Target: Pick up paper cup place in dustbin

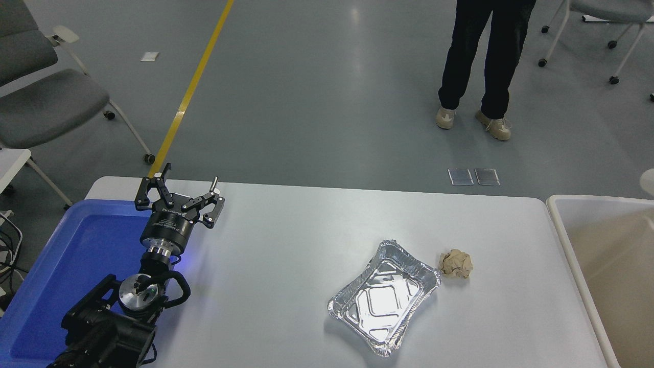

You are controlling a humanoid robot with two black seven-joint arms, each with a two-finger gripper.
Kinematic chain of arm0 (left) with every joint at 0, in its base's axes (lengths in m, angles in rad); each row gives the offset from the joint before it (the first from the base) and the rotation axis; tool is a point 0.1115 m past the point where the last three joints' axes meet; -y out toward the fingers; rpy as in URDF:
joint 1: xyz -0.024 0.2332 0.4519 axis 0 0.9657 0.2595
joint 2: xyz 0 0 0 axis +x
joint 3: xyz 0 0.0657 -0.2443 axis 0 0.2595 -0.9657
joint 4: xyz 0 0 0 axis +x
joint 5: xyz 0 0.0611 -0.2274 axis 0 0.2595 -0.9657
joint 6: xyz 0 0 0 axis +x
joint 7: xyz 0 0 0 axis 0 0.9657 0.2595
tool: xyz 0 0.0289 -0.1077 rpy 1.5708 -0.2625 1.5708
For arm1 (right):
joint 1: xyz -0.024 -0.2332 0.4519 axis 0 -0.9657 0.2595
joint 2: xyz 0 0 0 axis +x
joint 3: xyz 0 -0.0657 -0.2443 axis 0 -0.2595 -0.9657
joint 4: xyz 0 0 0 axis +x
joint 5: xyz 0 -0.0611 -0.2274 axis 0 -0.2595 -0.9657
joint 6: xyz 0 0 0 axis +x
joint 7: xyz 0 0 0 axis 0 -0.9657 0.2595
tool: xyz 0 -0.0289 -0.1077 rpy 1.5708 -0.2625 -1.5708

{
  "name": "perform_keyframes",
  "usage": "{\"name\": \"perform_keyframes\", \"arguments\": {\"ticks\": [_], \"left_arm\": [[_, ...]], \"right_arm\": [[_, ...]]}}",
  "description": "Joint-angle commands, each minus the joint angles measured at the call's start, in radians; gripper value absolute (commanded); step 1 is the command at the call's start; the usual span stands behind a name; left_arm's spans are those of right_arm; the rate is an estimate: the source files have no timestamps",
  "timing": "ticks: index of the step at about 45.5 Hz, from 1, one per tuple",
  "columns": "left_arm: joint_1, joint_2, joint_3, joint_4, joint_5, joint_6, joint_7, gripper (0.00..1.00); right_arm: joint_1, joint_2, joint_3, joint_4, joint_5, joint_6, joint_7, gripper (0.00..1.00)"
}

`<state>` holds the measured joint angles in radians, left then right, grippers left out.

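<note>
No paper cup shows on the table or anywhere I can clearly make out. A small pale rounded shape [649, 182] sits at the right edge just above the dustbin; I cannot tell what it is. The dustbin [558, 221], a large beige bin with a thick pale rim, stands at the table's right end, and what I see of its inside is bare. My left gripper [188, 176] is parked at the lower left by the blue tray, open and empty. My right arm is out of view.
A shiny foil tray [384, 297] lies right of the table's middle, with a crumpled brown paper ball [456, 263] just to its right. A blue plastic tray [76, 255] lies at the left end. A person [485, 61] stands on the floor beyond the table.
</note>
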<state>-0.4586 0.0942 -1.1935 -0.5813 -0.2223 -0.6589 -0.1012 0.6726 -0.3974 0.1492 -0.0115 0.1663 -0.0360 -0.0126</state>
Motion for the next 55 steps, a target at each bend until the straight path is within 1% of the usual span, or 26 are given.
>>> {"name": "perform_keyframes", "arguments": {"ticks": [1, 21, 22, 23, 24, 25, 42, 55], "left_arm": [[0.000, -0.001, 0.000, 0.000, 0.000, 0.001, 0.000, 0.99], [0.000, 0.001, 0.000, 0.000, 0.000, -0.001, 0.000, 0.99], [0.000, 0.001, 0.000, 0.000, 0.000, 0.001, 0.000, 0.99], [0.000, -0.001, 0.000, 0.000, 0.000, -0.001, 0.000, 0.99], [0.000, 0.001, 0.000, 0.000, 0.000, -0.001, 0.000, 0.99], [0.000, -0.001, 0.000, 0.000, 0.000, -0.001, 0.000, 0.99], [0.000, -0.001, 0.000, 0.000, 0.000, 0.001, 0.000, 0.99], [0.000, 0.001, 0.000, 0.000, 0.000, -0.001, 0.000, 0.99]], "right_arm": [[-0.107, 0.072, 0.109, -0.013, 0.007, -0.036, -0.017, 0.00], [-0.133, 0.068, 0.107, -0.013, 0.007, -0.035, -0.017, 0.00], [-0.134, 0.066, 0.107, -0.013, 0.007, -0.032, -0.017, 0.08], [-0.134, 0.065, 0.107, -0.013, 0.009, -0.035, -0.015, 0.48], [-0.134, 0.066, 0.109, -0.015, 0.010, -0.035, -0.015, 0.97], [-0.134, 0.065, 0.109, -0.013, 0.013, -0.029, -0.015, 1.00], [-0.134, 0.040, 0.110, -0.015, 0.013, -0.024, -0.013, 1.00], [-0.100, 0.000, 0.090, -0.010, -0.001, -0.001, -0.010, 1.00]]}}
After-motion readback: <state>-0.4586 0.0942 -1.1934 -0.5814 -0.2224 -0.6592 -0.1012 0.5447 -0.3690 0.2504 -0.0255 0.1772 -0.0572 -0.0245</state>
